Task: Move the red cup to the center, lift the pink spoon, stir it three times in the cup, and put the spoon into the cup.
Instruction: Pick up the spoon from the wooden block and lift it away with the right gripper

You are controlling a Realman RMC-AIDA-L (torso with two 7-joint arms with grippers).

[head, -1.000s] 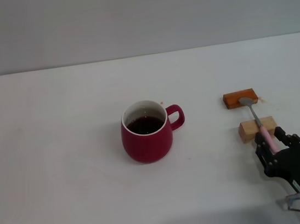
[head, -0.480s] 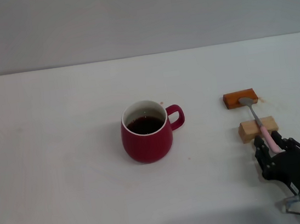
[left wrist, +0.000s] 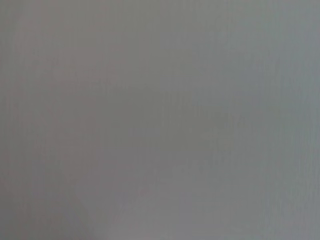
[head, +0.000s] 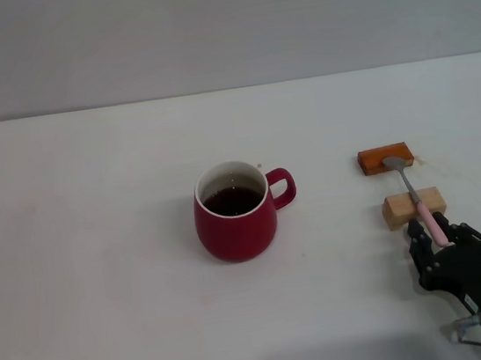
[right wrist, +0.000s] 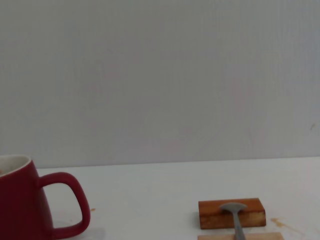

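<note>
You are looking down on a plain white tabletop (head: 103, 278) that runs back to a bare grey wall (head: 220, 23). The left arm is out of sight; its wrist camera gives you only a flat grey field.

Near the middle of the table stands the red cup (head: 235, 212), upright, filled with a dark liquid, its loop handle turned toward the robot's right. The table around it is bare, and nothing lies between it and the things on the right.

Well apart from the cup, on the right, you have two small blocks set one behind the other: the orange-brown block (head: 386, 159) farther back and the light wooden block (head: 413, 207) nearer. The pink spoon (head: 415, 195) bridges them, its grey bowl resting on the orange-brown block and its neck crossing the wooden one, the pink handle reaching toward the robot.

At the lower right corner, the right gripper (head: 441, 240) sits at the handle end, its black fingers (head: 418, 241) on either side of the pink handle. You cannot tell from here whether they are pressed onto it or only flanking it.
</note>
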